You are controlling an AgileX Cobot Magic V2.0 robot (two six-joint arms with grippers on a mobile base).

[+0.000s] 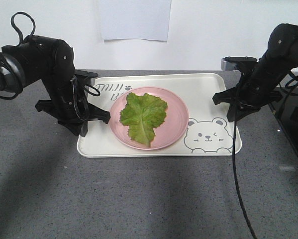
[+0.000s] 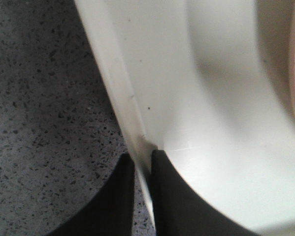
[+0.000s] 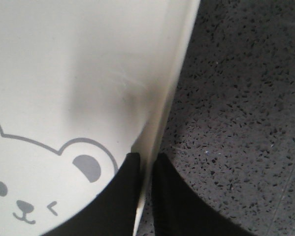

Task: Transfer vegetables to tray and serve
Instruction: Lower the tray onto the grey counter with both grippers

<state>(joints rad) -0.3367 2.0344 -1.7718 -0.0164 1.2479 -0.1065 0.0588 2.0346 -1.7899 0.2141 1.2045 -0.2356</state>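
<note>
Lettuce [image 1: 143, 116] on pink plate [image 1: 176, 130] hiding tray [image 1: 208, 92] lettering, left gripper [image 2: 143, 169] and right gripper [image 3: 146, 164] pinching tray rims

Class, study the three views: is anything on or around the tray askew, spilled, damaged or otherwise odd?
Nothing stands out. The lettuce lies whole on the pink plate, which sits flat on the tray. The left tool and right tool each pinch a tray rim.
</note>
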